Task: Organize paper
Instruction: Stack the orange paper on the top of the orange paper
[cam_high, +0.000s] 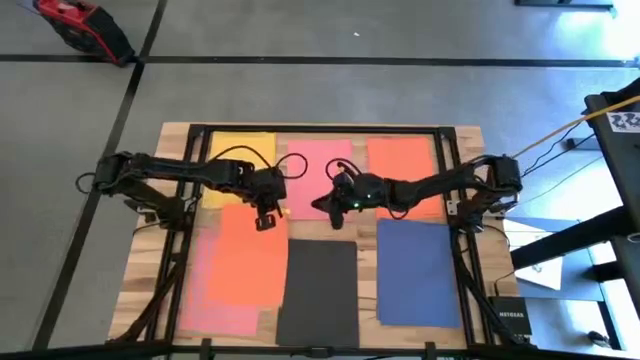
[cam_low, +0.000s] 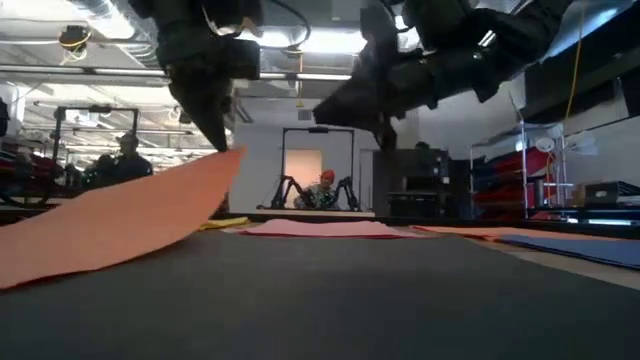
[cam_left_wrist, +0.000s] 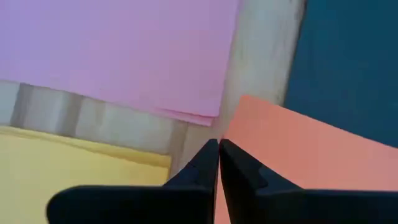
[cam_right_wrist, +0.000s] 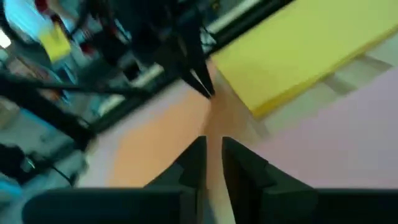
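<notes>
One orange sheet (cam_high: 247, 252), corner pinched in left pincer (cam_high: 265, 221); right pincer (cam_high: 333, 212) seemingly closed, empty.

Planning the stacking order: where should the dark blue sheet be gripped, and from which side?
Grip the dark blue sheet at its corner nearest the right gripper, coming from above: it lies flat on the table, so only an edge or corner can likely be lifted.
</notes>
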